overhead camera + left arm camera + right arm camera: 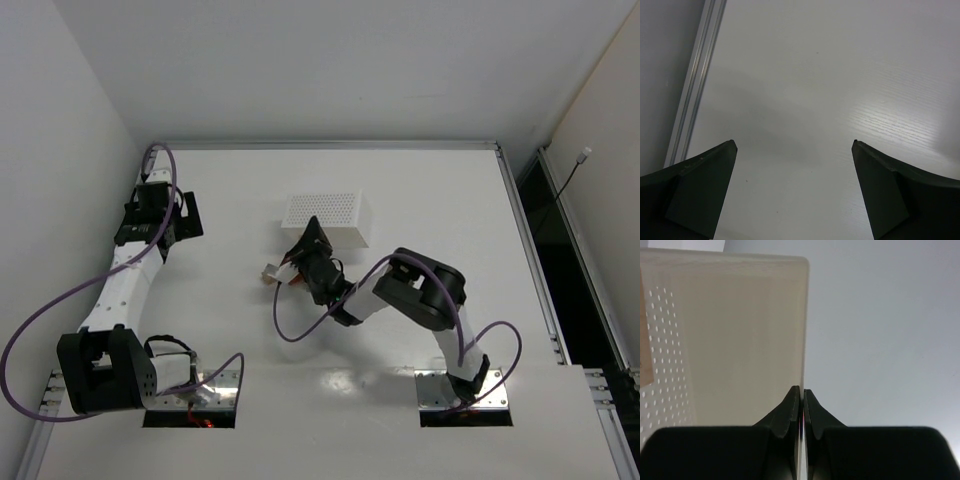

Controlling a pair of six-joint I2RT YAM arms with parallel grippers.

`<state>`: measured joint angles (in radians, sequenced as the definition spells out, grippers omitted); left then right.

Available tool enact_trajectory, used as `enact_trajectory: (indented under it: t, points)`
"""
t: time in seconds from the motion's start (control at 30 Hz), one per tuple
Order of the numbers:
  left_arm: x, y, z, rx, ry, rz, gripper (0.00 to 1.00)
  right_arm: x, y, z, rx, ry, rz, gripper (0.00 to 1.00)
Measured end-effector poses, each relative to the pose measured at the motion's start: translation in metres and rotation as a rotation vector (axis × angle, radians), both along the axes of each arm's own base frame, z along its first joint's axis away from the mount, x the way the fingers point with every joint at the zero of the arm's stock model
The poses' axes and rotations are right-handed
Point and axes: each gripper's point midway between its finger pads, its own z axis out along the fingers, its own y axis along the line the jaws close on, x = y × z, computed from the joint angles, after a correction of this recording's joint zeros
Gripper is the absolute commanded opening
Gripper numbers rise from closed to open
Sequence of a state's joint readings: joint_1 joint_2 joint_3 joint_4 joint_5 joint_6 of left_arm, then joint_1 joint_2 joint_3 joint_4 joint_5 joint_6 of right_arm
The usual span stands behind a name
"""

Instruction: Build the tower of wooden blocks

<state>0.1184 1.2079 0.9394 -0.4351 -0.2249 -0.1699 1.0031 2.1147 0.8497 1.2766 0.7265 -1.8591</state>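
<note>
Only a few small wooden blocks show in the top view: a pale tan one (272,272) and a reddish-orange one (296,283), lying low on the table beside and partly under my right wrist. No standing stack is visible. My right gripper (311,228) points at the near side of the white perforated box (327,217). In the right wrist view its fingers (802,390) are pressed shut, lined up with the box's corner edge (740,340), with the box's thin wall gripped between them. My left gripper (160,200) is at the far left, open and empty over bare table (793,145).
A metal rail (695,85) runs along the table's left edge close to my left gripper. A tan strip (644,340) shows at the left border of the right wrist view; I cannot tell what it is. Purple cables loop beside both arms.
</note>
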Motion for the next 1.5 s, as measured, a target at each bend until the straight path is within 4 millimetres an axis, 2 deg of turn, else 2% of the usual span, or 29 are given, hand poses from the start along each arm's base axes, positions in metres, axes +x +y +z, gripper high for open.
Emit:
enact_trajectory:
  t: [0.1,0.2,0.27,0.33,0.43,0.5,0.57,0.7,0.8,0.87,0.97,1.07,1.13,1.27,1.37,1.5]
  points:
    - [-0.001,0.0,0.0,-0.001,0.001,0.0,1.0,-0.009,-0.013,0.016,0.0,0.0,-0.027,0.0]
    - [-0.004,-0.003,0.002,-0.01,-0.011,-0.006,1.0,-0.018,-0.032,0.058,0.086,-0.05,-0.049,0.0]
    - [-0.005,-0.004,0.003,-0.014,-0.018,-0.009,1.0,-0.012,-0.036,0.074,0.15,-0.089,-0.062,0.0]
    - [-0.005,-0.004,0.003,-0.015,-0.014,-0.009,1.0,0.008,-0.035,0.067,0.16,-0.098,-0.089,0.0]
    - [-0.001,-0.003,0.003,-0.016,0.003,-0.008,1.0,0.029,-0.037,0.03,0.089,-0.051,-0.118,0.0]
    - [0.001,-0.003,0.004,-0.016,0.001,-0.008,1.0,0.034,-0.039,0.01,0.038,-0.015,-0.129,0.0]
    - [0.001,-0.003,0.005,-0.015,0.0,-0.007,1.0,0.034,-0.039,0.0,0.017,0.005,-0.13,0.0]
    - [0.001,-0.003,0.005,-0.016,0.001,-0.007,1.0,0.037,-0.034,0.008,0.042,-0.007,-0.132,0.0]
    - [0.001,-0.003,0.003,-0.019,0.001,-0.005,1.0,0.044,-0.032,0.026,0.093,-0.039,-0.156,0.0]
    - [0.0,-0.004,0.0,-0.021,0.006,-0.005,1.0,0.051,-0.037,0.042,0.157,-0.06,-0.192,0.0]
    - [-0.001,-0.008,-0.002,-0.021,0.013,-0.017,1.0,0.071,-0.065,0.069,0.351,-0.088,-0.315,0.0]
    - [0.001,-0.018,-0.002,-0.011,0.014,-0.049,1.0,0.109,-0.11,0.098,0.576,-0.082,-0.473,0.0]
    - [0.003,-0.027,-0.002,0.002,0.018,-0.085,1.0,0.135,-0.147,0.111,0.689,0.002,-0.574,0.0]
    - [0.005,-0.038,0.0,0.032,0.02,-0.143,1.0,0.165,-0.19,0.126,0.856,0.148,-0.675,0.0]
    - [0.007,-0.041,0.002,0.049,0.02,-0.168,1.0,0.17,-0.209,0.123,0.962,0.271,-0.709,0.0]
    - [0.016,-0.044,0.008,0.058,0.01,-0.185,1.0,0.159,-0.228,0.087,1.031,0.503,-0.78,0.0]
